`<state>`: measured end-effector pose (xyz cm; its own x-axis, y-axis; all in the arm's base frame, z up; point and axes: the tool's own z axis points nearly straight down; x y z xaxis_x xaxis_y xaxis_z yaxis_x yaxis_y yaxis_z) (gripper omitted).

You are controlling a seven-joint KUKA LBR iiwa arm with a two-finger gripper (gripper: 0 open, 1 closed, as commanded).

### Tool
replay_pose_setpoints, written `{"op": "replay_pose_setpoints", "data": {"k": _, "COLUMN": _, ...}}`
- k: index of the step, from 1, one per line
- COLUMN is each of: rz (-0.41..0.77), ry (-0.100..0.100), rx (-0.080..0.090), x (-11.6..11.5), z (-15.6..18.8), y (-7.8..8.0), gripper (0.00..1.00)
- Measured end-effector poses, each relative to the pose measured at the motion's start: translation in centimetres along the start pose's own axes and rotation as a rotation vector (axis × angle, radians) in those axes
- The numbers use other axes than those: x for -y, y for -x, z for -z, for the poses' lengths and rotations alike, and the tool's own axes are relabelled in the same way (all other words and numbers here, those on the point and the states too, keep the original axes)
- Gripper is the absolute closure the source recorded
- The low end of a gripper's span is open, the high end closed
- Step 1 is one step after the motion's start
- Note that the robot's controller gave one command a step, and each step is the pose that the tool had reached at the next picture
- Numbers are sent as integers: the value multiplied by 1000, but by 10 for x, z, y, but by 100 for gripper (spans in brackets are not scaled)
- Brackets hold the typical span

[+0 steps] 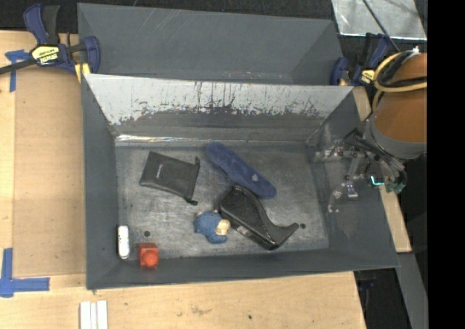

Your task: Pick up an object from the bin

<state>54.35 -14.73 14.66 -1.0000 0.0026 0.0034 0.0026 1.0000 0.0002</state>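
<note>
My gripper [342, 195] hangs over the bin's right wall, fingers pointing down and open, with nothing between them. The nearest thing is a black curved handle-like object [254, 217] on the bin floor, to the gripper's left, its hooked end reaching toward the right. A long blue soft object [240, 170] lies diagonally just above it. A small blue and tan toy [212, 226] rests against the black object's left end.
A flat black wallet-like piece [171, 173] lies at the floor's left. A small white cylinder [123, 242] and a red block [149, 256] sit in the front left corner. The arm's orange cover is at the right, above the bin's rim.
</note>
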Motion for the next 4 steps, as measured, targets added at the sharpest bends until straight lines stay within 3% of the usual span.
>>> {"op": "replay_pose_setpoints", "data": {"k": 1, "rz": -123, "ry": 4, "rx": 3, "x": -86, "z": -42, "y": 22, "gripper": 0}}
{"op": "replay_pose_setpoints", "data": {"k": 2, "rz": 33, "ry": -3, "rx": 16, "x": -117, "z": -62, "y": -22, "gripper": 0}}
{"op": "replay_pose_setpoints", "data": {"k": 3, "rz": 153, "ry": -1, "rx": 8, "x": -186, "z": -60, "y": 19, "gripper": 0}}
{"op": "replay_pose_setpoints", "data": {"k": 4, "rz": 149, "ry": -1, "rx": 8, "x": -184, "z": -60, "y": 18, "gripper": 100}}
